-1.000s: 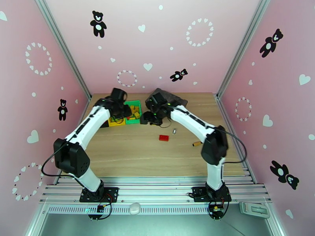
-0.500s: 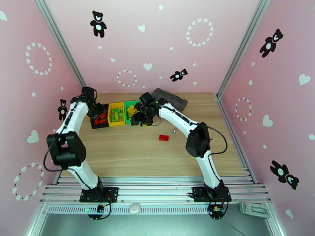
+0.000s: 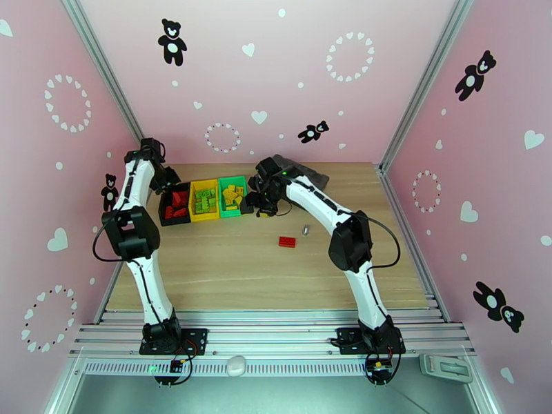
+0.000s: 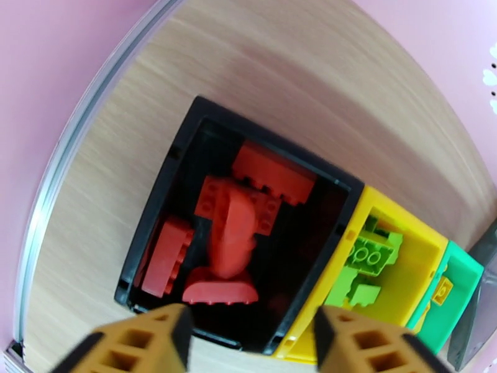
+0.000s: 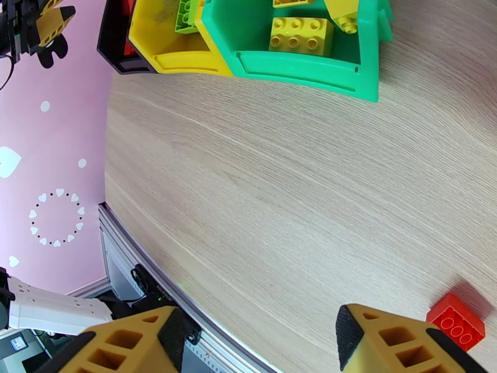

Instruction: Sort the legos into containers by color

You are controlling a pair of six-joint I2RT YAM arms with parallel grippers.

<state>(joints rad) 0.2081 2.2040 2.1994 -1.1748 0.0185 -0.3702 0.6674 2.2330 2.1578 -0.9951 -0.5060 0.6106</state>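
- The near half of the worktop (image 3: 228, 277) is bare wood, from the metal rail (image 3: 276, 319) at 6 o'clock up to the middle. There is open room between the two arms.
- A loose red brick (image 3: 287, 241) lies flat, hollow underside up, just right of centre and apart from everything else. A small silver metal piece (image 3: 306, 230) sits near it toward 1 o'clock.
- The right hand (image 3: 265, 203) hangs over the worktop at about 11 o'clock from that brick, close to the green bin's right end. Its wrist view shows the fingers spread apart with nothing between them and bare wood below.
- Three bins stand in a row toward 10 o'clock, side walls touching: the black bin (image 4: 158, 209) on the left, the yellow bin (image 5: 164, 32) in the middle, and the green bin (image 5: 292, 63) on the right.
- The black bin holds red bricks (image 4: 273, 172), one of them in the middle blurred. The yellow bin holds green bricks (image 4: 366, 253), and the green bin holds yellow bricks (image 5: 301, 33).
- The left hand (image 4: 250, 324) hovers over the black bin, close to the left wall (image 3: 69, 201). Its fingers are parted and empty.
- A dark tray (image 3: 314, 177) lies at 12 o'clock by the back wall, partly behind the right arm.
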